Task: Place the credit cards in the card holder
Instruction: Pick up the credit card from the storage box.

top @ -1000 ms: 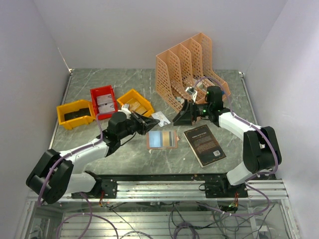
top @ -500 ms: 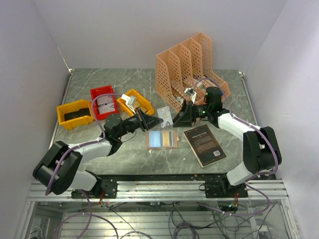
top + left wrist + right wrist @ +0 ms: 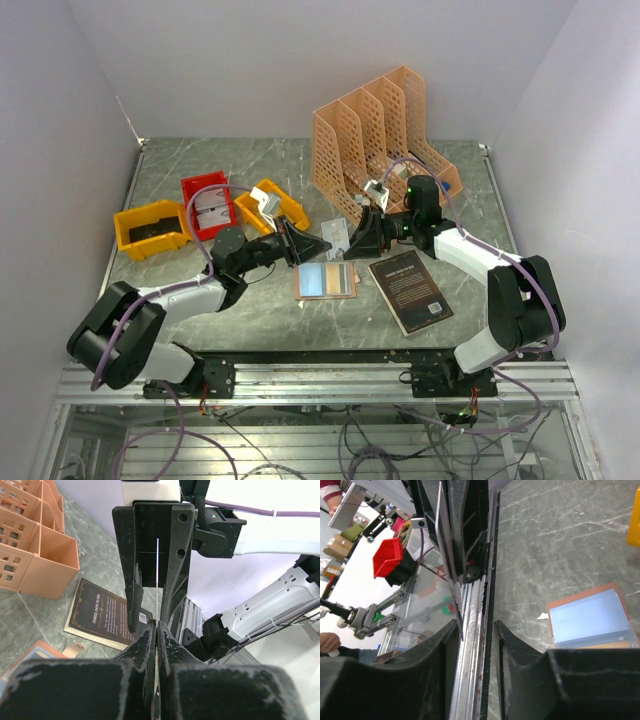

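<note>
The card holder [image 3: 325, 282] lies open on the table, salmon-pink rim up, pale blue faces showing; it also shows in the right wrist view [image 3: 592, 617]. My left gripper [image 3: 318, 243] is shut on a thin pale credit card [image 3: 335, 232], held flat above the table just behind the holder. In the left wrist view the card [image 3: 157, 570] runs as a thin line out of the shut left gripper [image 3: 157, 625]. My right gripper [image 3: 352, 238] faces it, open, with the card's [image 3: 447, 555] free end just inside the right gripper [image 3: 476, 625], next to one finger.
A black book [image 3: 410, 290] lies right of the holder. A peach lattice file organizer [image 3: 375, 140] stands behind the right arm. A red bin [image 3: 207, 203] and two yellow bins [image 3: 150, 228] [image 3: 272, 205] sit at the left.
My left arm has turned its gripper and now holds the card up flat. My right gripper has moved left until its open jaws meet the card's end.
</note>
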Tool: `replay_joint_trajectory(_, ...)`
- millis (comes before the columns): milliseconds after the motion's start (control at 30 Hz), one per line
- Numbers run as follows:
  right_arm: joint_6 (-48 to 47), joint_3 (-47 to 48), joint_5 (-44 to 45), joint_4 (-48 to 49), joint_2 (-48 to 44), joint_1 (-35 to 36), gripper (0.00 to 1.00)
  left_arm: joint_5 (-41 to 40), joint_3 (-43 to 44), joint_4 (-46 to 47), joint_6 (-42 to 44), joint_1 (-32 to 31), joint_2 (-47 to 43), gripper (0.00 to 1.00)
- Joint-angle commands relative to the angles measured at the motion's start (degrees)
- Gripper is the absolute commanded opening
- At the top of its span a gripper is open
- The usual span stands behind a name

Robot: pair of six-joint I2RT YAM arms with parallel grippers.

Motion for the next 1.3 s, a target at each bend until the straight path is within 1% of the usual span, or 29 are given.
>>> replay_joint_trajectory(0, -1.12, 0.24, -1.93, 0.38, -1.39, 0.74, 0.32, 2.44, 1.7, 3.54, 2.4, -0.47, 1.45, 0.07)
replay_joint_trajectory(67, -1.22, 0.23, -2.35, 0.59, -1.59, 1.01, 0.27, 3.03, 1.71, 4.25, 2.18, -0.42, 2.12, 0.07)
replay_joint_trajectory(133, -1.22, 0.39, -2.83, 0.58, -1.54, 1.27, 0.24, 3.38, 1.73, 5.1, 1.84, -0.43, 2.74, 0.07)
replay_joint_trajectory(200, -1.37, 0.56, -3.17, 0.49, -1.32, 1.42, 0.18, 3.53, 1.66, 5.69, 1.66, -0.48, 3.13, 0.07)
replay_joint_trajectory(233, -1.51, 0.66, -3.39, 0.35, -1.14, 1.49, 0.14, 3.47, 1.67, 5.68, 1.67, -0.47, 3.25, 0.07)
replay_joint_trajectory(300, -1.9, 1.03, -4.11, -0.03, -0.64, 1.62, 0.02, 3.41, 1.89, 5.4, 1.85, -0.47, 3.27, 0.07)
replay_joint_trajectory(367, -3.48, 1.63, -4.43, -1.69, -0.11, 1.56, 0.0, 2.64, 1.85, 4.59, 2.0, -0.47, 2.87, 0.1)
replay_joint_trajectory(400, -4.36, 2.04, -4.48, -2.6, 0.24, 1.6, 0.0, 1.41, 1.65, 3.66, 2.07, -0.47, 2.37, 0.14)
replay_joint_trajectory(467, -5.06, 2.3, -4.75, -3.52, 0.59, 1.68, 0.0, -1.4, 0.61, 2.8, 2.67, -0.46, 0.27, 0.29)
replay_joint_trajectory(533, -5.37, 2.22, -4.81, -3.58, 0.62, 1.79, 0.0, -4.44, -1.44, 4.07, 1.9, -0.39, -1.93, 0.42)
replay_joint_trajectory(633, -6.1, 1.93, -4.7, -3.6, 0.46, 2.19, 0.0, -8.45, -3.51, 7.83, -2.04, -0.11, -4.0, 0.6)
replay_joint_trajectory(667, -6.63, 1.99, -4.81, -3.88, 0.49, 2.36, 0.0, -8.7, -3.56, 8.95, -3.84, 0.07, -3.98, 0.63)
replay_joint_trajectory(767, -9.38, 2.61, -5.26, -6.29, 0.63, 2.7, 0.0, -5.83, -2.24, 12.4, -9.01, 0.77, -1.3, 0.64)
replay_joint_trajectory(833, -10.66, 2.94, -5.47, -7.61, 0.71, 2.79, 0.0, -3.47, -1.1, 13.8, -12.08, 1.22, 1.27, 0.61)
replay_joint_trajectory(933, -11.63, 3.05, -5.4, -8.5, 0.44, 2.8, 0.0, -0.02, 0.2, 15.58, -14.8, 1.72, 5.38, 0.5)
replay_joint_trajectory(1033, -13.66, 3.17, -4.67, -10.43, 0.08, 2.88, 0.0, 2.77, 0.65, 21.11, -18.17, 2.29, 9.38, 0.37)
replay_joint_trajectory(1067, -15.03, 3.4, -4.13, -11.84, -0.05, 2.88, 0.0, 3.69, 1.04, 22.69, -19.84, 2.6, 10.51, 0.35)
replay_joint_trajectory(1167, -22.63, 5.42, -1.74, -19.72, 0.44, 2.88, 0.0, 6.73, 1.82, 25.93, -22.57, 3.65, 12.74, 0.36)
replay_joint_trajectory(1267, -30.19, 9.34, 0.67, -28.8, 1.91, 3.2, 0.0, 9.55, 2.22, 26.25, -22.37, 5.06, 12.79, 0.39)
